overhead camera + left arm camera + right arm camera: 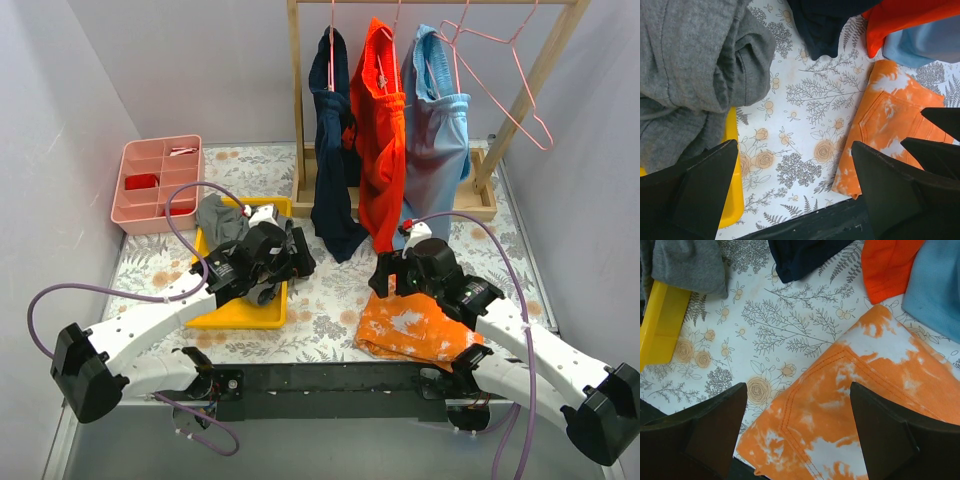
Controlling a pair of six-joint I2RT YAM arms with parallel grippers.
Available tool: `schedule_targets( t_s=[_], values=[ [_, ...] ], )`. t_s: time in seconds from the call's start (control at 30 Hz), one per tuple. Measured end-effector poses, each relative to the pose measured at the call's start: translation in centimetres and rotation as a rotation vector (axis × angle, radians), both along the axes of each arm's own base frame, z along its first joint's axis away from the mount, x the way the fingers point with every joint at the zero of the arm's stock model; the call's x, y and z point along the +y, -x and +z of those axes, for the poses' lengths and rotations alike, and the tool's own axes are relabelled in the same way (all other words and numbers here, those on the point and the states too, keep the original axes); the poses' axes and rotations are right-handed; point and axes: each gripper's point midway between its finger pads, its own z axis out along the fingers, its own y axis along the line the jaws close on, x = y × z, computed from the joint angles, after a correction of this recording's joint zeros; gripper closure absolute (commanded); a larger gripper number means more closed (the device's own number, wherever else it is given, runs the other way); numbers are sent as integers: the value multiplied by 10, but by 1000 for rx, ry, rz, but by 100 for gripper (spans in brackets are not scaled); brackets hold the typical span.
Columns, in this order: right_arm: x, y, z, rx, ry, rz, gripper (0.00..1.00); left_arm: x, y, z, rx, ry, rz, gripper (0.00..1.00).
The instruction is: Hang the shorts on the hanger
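While the shorts (218, 218) lie bunched in a yellow tray (240, 318) toward the left edge of the desk (330, 300), the hanger (500, 97) hangs at the far right corner. Left wrist: my left hand (794, 150), spread apart, beside them. Right wrist: my right hand (797, 390), spread apart, over orange cloth (865, 405).
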Motion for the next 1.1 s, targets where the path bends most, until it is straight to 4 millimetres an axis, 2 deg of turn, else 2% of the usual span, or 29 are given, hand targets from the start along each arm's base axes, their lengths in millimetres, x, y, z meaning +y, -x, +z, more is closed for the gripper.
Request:
schedule_targets(
  t_s=[0.1,0.3,0.43,0.57,0.7,0.83,1.1],
  values=[
    [0,-1,2,0,-6,-9,9,3,-2,1,-9,-5,18,2],
    [2,-2,6,-3,-18,-14,9,28,-8,2,-31,-77,127,2],
    [3,-4,9,-6,-20,-13,9,37,-15,7,-50,-96,164,2],
    [4,-6,10,-6,-15,-10,9,47,-25,10,-52,-104,187,14],
    [4,-6,8,-6,-4,-4,9,56,-54,21,-60,-113,208,20],
    [4,-7,8,-13,-1,2,9,46,-88,30,-86,-144,167,23],
    [4,-7,9,-23,6,11,9,24,-131,10,-81,-288,87,30]
  ],
)
